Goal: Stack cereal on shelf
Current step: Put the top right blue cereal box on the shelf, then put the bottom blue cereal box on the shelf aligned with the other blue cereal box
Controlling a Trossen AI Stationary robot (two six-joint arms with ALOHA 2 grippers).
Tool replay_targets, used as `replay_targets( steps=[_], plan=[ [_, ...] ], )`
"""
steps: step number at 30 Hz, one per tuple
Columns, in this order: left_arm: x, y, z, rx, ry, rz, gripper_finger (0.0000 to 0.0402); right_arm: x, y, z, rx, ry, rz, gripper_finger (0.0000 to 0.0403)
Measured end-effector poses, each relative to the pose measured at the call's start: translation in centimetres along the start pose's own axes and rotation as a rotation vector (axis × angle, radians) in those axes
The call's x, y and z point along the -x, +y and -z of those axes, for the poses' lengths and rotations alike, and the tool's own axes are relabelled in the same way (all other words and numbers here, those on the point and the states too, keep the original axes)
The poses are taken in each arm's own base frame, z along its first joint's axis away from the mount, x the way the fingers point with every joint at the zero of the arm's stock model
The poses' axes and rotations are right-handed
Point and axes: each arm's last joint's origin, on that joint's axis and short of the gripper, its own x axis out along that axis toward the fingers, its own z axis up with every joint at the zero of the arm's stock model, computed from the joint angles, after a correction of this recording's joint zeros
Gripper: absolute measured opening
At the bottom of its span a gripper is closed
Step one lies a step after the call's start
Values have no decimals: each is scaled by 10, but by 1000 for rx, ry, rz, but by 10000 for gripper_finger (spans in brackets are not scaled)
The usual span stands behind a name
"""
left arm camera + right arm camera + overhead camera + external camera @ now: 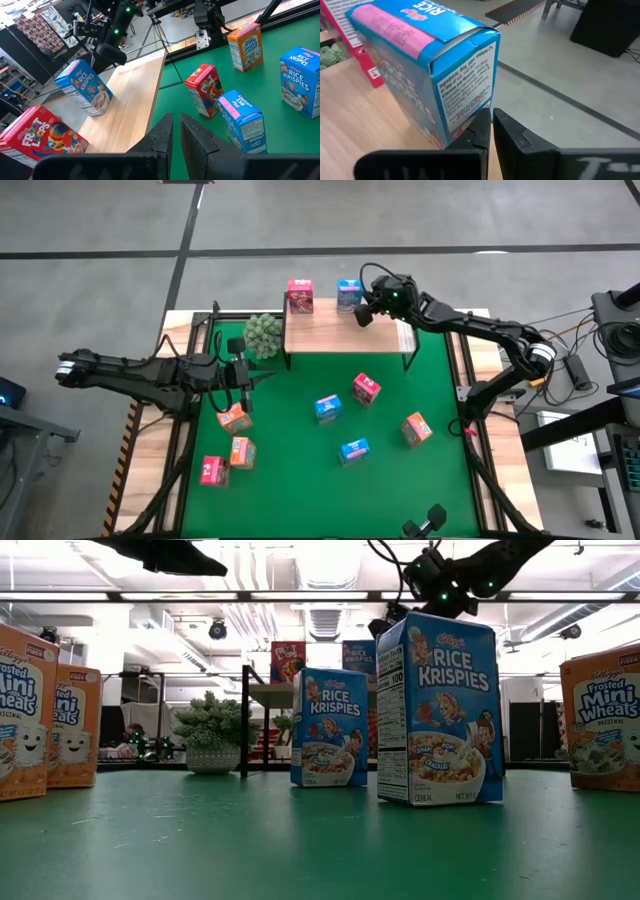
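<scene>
Closest to us in the low view, a blue Rice Krispies box (438,710) is standing upright on the green mat (300,840), with a second blue box (329,727) standing farther back to its left. We are seeing orange Mini-Wheats boxes at both edges of that view: two on the left (45,720) and one on the right (603,720).

From above, we are looking at the shelf (345,335) at the far side of the mat, with a red Froot Loops box (300,296) and a blue box (349,294) standing on its far edge, apart from each other. The green plant ball (262,335) is sitting just beside the shelf's left end.

Our right gripper (364,314) is hovering over the shelf just beside the blue box; its fingers are pressed together and gripping nothing, with the box's end panel right in front of them (465,80).

Our left gripper (262,379) is reaching over the mat's left part, near an orange box (235,417), its fingers closed to a thin slit and empty.

Seven boxes are lying or standing on the mat: a pink-red one (365,389), blue ones (328,409) (354,450), orange ones (416,428) (241,452), and another pink-red one (212,471).
</scene>
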Motion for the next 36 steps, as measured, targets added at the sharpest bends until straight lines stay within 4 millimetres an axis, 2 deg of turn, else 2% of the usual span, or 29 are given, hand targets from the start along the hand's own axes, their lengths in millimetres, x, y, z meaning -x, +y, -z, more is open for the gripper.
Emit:
replay_targets(
  steps=[10,12,16,22,26,32,36],
  plan=[
    [0,0,0,0,0,0,15,1,0,1,6,30,3,13],
    [0,0,0,0,0,0,15,6,-1,-2,5,49,7,13],
    [0,0,0,4,1,0,15,30,6,-19,-33,60,-26,13],
    [0,0,0,18,1,1,15,69,45,-23,-49,145,-263,13],
    [0,0,0,19,1,1,15,91,77,-11,-40,238,-389,13],
    [0,0,0,22,1,1,15,111,117,12,-56,377,-482,13],
    [0,0,0,26,1,1,15,118,133,20,-101,430,-504,13]
  ],
)
